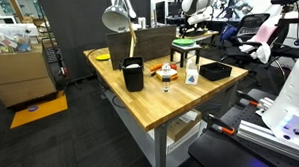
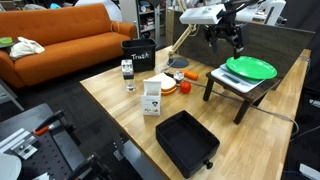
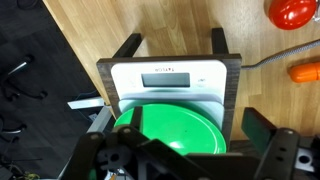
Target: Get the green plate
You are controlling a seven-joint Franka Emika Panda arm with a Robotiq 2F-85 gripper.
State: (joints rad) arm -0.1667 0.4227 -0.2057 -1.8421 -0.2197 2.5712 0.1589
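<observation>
The green plate [image 2: 250,68] is round, flat and bright lime green. It lies on a white scale [image 3: 165,80], which sits on a small dark wooden stand [image 2: 240,95] on the table; the plate also shows in an exterior view [image 1: 185,40]. In the wrist view the plate [image 3: 170,125] fills the lower middle, directly below the jaws. My gripper [image 3: 185,140] is open and empty, with one finger over the plate and the other beyond its edge. In an exterior view the gripper [image 2: 225,40] hangs a little above the plate's near-left edge, not touching it.
A black square tray [image 2: 187,140] lies at the table's front. A white carton [image 2: 152,97], a black box [image 2: 138,55], a red ball [image 2: 185,87] and an orange piece [image 2: 168,88] stand mid-table. An orange couch [image 2: 60,45] is behind. A small yellow object [image 1: 103,57] lies at a corner.
</observation>
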